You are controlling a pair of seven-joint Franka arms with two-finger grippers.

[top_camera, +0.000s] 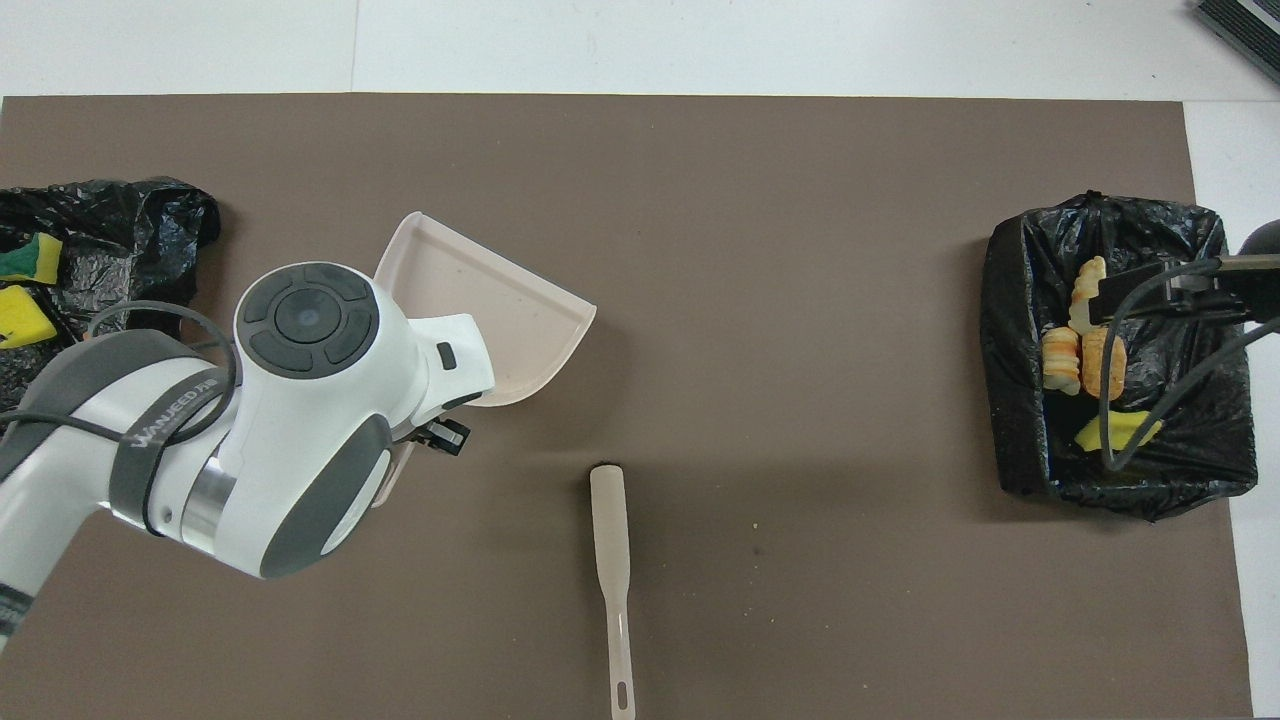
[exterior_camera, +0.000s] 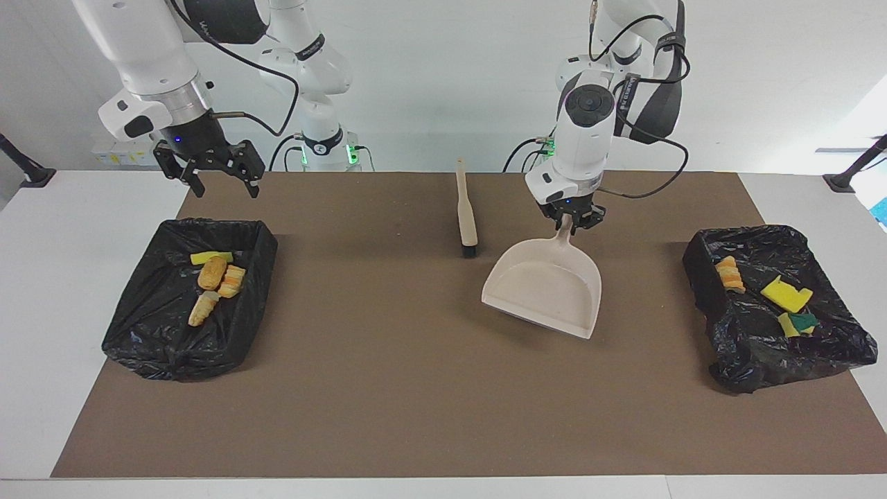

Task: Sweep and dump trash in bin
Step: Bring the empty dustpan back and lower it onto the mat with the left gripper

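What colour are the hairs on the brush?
Black. The brush has a beige handle and black bristles, seen best in the facing view.

A white table (exterior_camera: 83,291) covered by a brown mat (exterior_camera: 416,388) stands before a plain white wall (exterior_camera: 443,83), evenly lit. Black stands (exterior_camera: 28,170) sit at both table ends, with green lights (exterior_camera: 353,154) glowing near the wall.
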